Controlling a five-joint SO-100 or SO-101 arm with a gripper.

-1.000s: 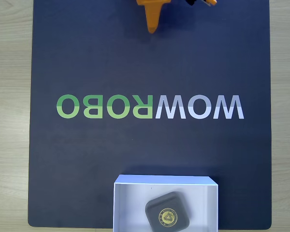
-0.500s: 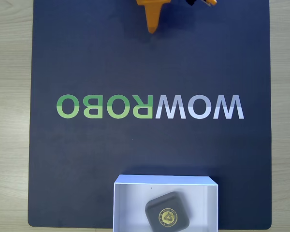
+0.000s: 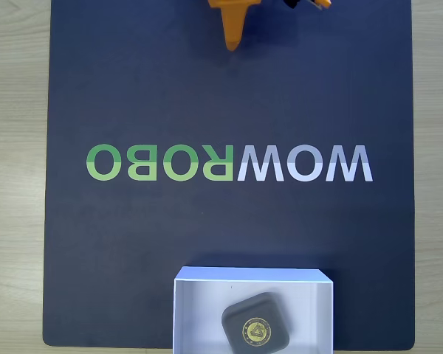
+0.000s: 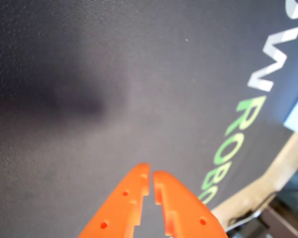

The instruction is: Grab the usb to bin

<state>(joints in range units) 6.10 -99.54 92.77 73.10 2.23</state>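
1. Dark navy mat (image 3: 229, 236) covers most of a light wood-grain worktop (image 3: 15, 184), with a big "WOWROBO" logo (image 3: 229, 163) printed across it, upside down in the fixed view.
2. Down at the bottom edge of the fixed view sits the bin (image 3: 199, 313), a white shallow cardboard box resting on the mat.
3. Inside it lies the usb (image 3: 255, 329), a dark grey rounded-square block with the gold triangle emblem facing up. It's flat on the box floor, toward the right half, and nothing is touching it.
4. The orange tool (image 4: 150, 184) is at the opposite end, poking in from the top edge of the fixed view, well apart from the bin.
5. Wrist view shows the two orange fingers (image 4: 121, 208) pinched together at the tips with just a thin slit between them, nothing gripped, just bare mat underneath.
6. So my read: the job looks basically done. The usb is in the bin and the tool is empty and clenched, far from the box. I don't see anything left to do, except maybe the arm parking itself.
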